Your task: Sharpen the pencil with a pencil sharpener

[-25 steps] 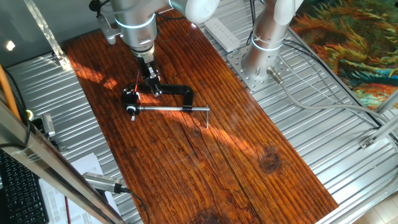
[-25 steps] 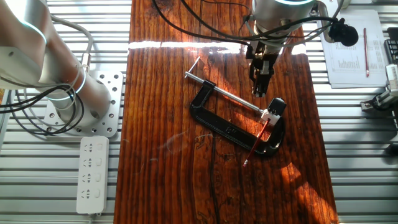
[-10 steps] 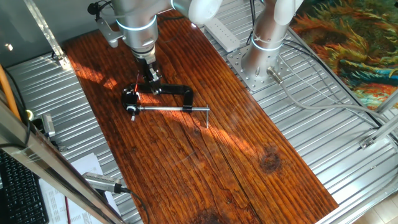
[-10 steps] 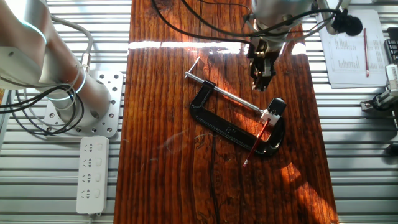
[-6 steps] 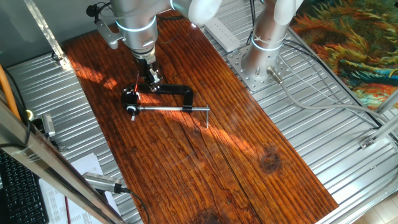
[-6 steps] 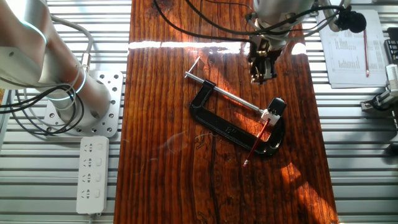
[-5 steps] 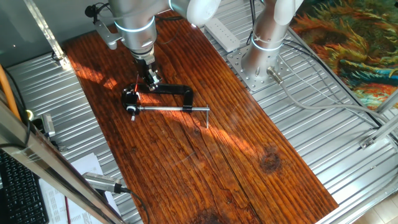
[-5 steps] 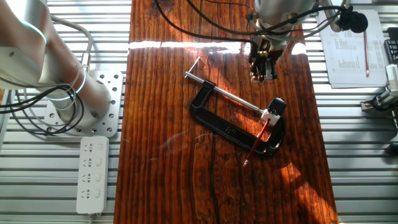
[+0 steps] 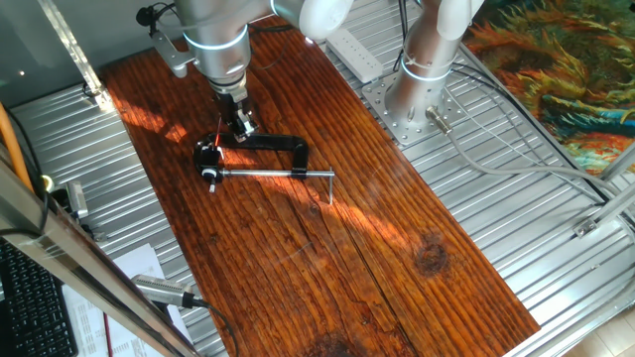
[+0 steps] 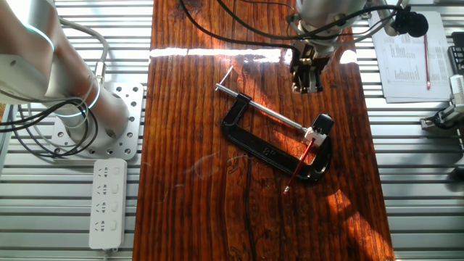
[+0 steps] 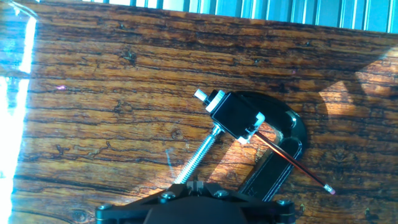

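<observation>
I see the pencil (image 10: 301, 159) stuck in the pencil sharpener (image 10: 320, 126), which the clamp (image 10: 270, 150) pins steady on the desk (image 10: 188, 145). My fingers (image 10: 307, 81) hover apart from it; they are closed together.

Glossy grained wood table (image 10: 188, 145), black metal clamp (image 10: 254, 145), threaded steel rod (image 11: 196, 160), ribbed metal bench (image 9: 476, 178)

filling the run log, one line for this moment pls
tool: above board, holds nothing | pencil: stuck in pencil sharpener | clamp: grips sharpener
</observation>
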